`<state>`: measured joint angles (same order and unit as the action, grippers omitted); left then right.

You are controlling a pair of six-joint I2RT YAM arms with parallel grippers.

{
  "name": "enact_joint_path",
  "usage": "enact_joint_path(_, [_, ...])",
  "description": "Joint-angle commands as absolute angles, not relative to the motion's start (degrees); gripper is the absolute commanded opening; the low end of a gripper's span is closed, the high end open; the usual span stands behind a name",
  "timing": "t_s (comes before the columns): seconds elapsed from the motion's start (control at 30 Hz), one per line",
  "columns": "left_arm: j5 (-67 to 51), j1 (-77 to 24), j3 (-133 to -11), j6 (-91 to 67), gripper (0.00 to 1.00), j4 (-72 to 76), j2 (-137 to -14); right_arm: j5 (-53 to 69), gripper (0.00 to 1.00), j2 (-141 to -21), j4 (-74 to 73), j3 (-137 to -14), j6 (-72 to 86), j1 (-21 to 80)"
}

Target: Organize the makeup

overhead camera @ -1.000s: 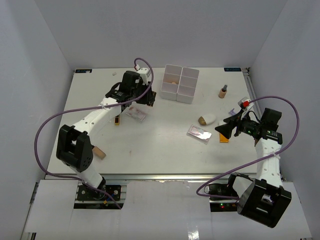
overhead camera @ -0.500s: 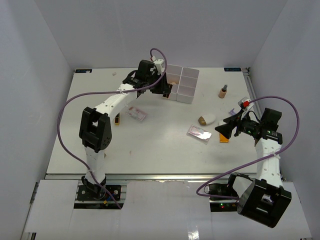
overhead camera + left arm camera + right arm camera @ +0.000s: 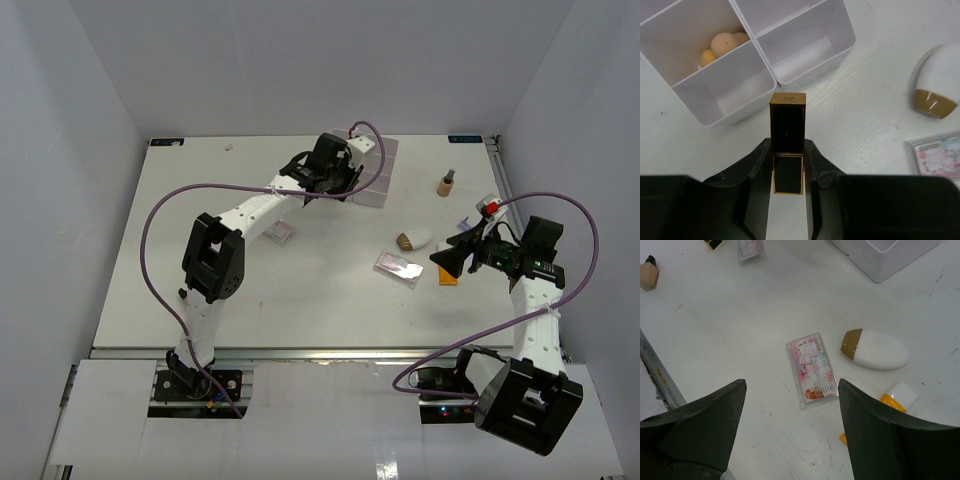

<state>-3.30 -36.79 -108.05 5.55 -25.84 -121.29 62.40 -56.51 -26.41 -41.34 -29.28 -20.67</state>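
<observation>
My left gripper (image 3: 787, 167) is shut on a black-gold lipstick (image 3: 787, 127) and holds it over the near edge of the white box (image 3: 765, 67). In the top view this gripper (image 3: 338, 188) hides part of the box (image 3: 378, 180). A beige sponge (image 3: 725, 44) lies in one compartment. My right gripper (image 3: 791, 382) is open and empty above a pink packet (image 3: 812, 370), beside the white-gold piece (image 3: 875, 348) and the orange tube (image 3: 892, 400). In the top view the right gripper (image 3: 447, 258) is right of that packet (image 3: 398, 266).
A tan dark-capped bottle (image 3: 446, 183) stands at the back right. A second pink packet (image 3: 281, 232) lies by the left arm. The right wrist view shows a tan piece (image 3: 647, 275) and another black-gold item (image 3: 714, 242) at its top left.
The left arm has swung right and toward the back, from beside the left pink packet to over the white box. The right arm has not moved.
</observation>
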Motion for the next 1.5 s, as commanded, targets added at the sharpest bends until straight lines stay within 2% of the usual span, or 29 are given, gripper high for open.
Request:
enact_joint_path(0.0, [1.3, -37.4, -108.9, 23.1, 0.0, -24.8, -121.1, 64.4, 0.8, -56.2, -25.1, -40.8, -29.4, -21.1])
enact_joint_path(0.17, [-4.9, -37.4, -106.3, 33.8, 0.0, -22.3, -119.2, 64.6, 0.8, -56.2, -25.1, -40.8, -29.4, -21.1])
enact_joint_path(0.47, [-8.3, -37.0, -100.9, 50.2, 0.0, -16.9, -117.7, 64.2, 0.81, -56.6, -25.1, -40.9, -29.4, -21.4])
enact_joint_path(1.03, [-17.2, -32.8, -99.7, 53.3, 0.02, -6.4, -118.7, 64.6, 0.8, -57.3, -25.1, -40.7, -29.4, -21.8])
enact_joint_path(1.47, [-15.9, -32.7, -100.3, 55.0, 0.08, -1.1, -122.8, 65.4, 0.8, -57.4, -25.1, -40.8, -29.4, -22.4])
